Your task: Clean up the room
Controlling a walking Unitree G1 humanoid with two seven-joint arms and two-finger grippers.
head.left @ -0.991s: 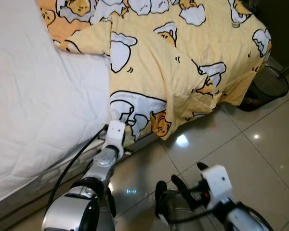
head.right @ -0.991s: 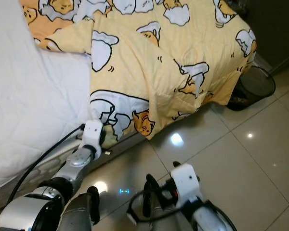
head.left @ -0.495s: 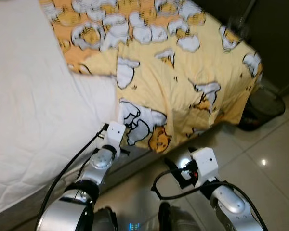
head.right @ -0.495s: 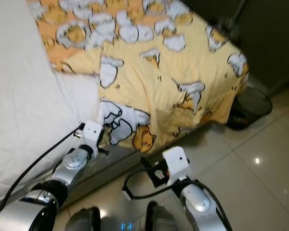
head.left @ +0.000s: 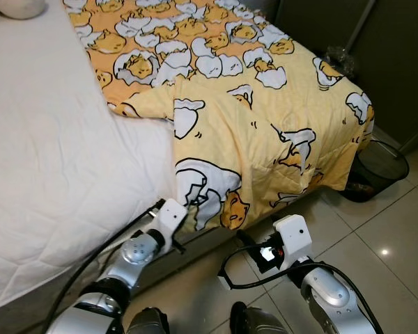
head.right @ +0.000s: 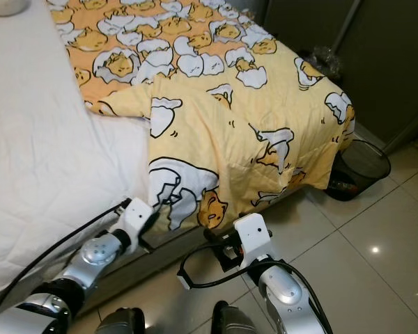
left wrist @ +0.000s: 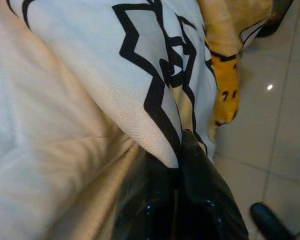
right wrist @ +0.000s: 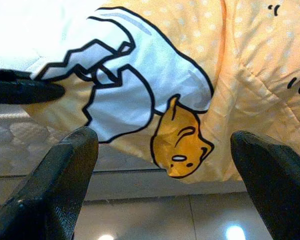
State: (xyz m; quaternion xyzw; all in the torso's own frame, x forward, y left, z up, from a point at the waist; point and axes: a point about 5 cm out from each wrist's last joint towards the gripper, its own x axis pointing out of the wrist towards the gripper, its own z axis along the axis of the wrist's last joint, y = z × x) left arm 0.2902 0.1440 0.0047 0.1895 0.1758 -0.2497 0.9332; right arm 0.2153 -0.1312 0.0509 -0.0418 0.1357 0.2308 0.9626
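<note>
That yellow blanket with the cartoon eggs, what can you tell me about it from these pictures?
The yellow blanket looks like soft quilted cloth printed with yellow characters in white eggshells. It lies rumpled over the white mattress, one fold turned back, its edge hanging toward the tiled floor. The left gripper is shut on its hanging edge; the right gripper is open, facing it.

The right gripper's (right wrist: 172, 185) two black fingers (right wrist: 55, 185) spread wide apart, framing the yellow quilt's (right wrist: 250, 75) hanging edge. The left gripper (right wrist: 25, 91) pinches that edge by the white mattress (right wrist: 35, 30). Tiled floor (right wrist: 155, 225) lies below.
</note>
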